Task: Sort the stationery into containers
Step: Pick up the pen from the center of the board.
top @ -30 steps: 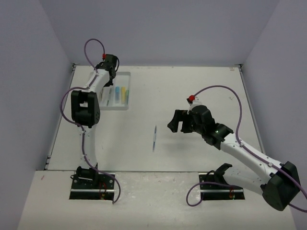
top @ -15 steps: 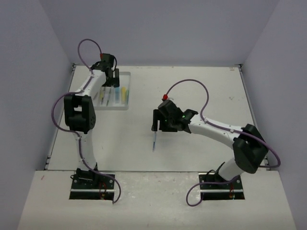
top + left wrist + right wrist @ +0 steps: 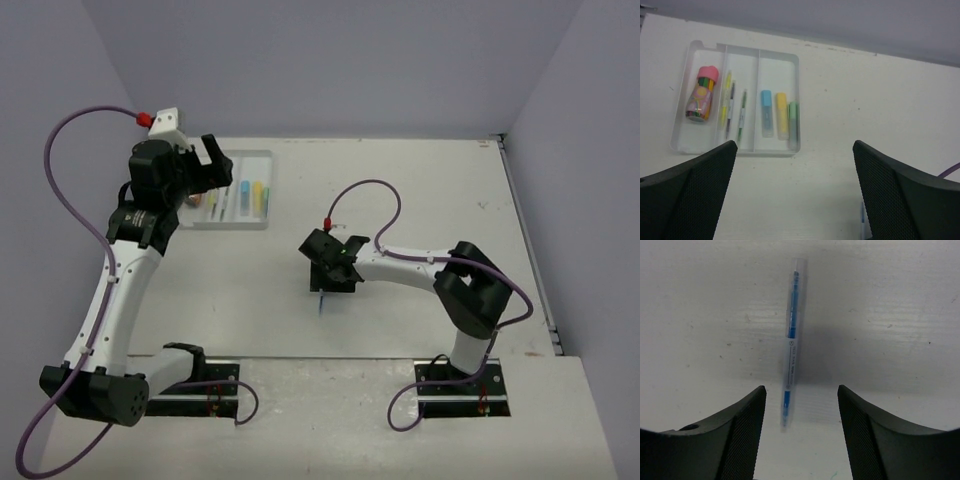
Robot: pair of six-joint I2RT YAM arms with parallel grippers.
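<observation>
Blue pen (image 3: 791, 340) lies on the table (image 3: 420, 190) between the right gripper's (image 3: 801, 395) parted fingers, unclamped. The left gripper (image 3: 795, 146), fingers wide apart, faces the white tray (image 3: 775, 67).

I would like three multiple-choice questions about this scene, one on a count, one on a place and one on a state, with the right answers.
1. How many highlighters lie in the tray?
A) one B) five C) three

2. Where does the blue pen lie?
A) on the table B) in the tray C) across the tray's rim

3. How do the jaws of the right gripper stand?
A) shut on the pen B) open, the pen's end between them C) out of view

Answers:
1 C: a blue, a yellow and a green one lie side by side in one compartment.
2 A: the right wrist view shows it flat on the table.
3 B: a gap shows on each side of the pen.
</observation>
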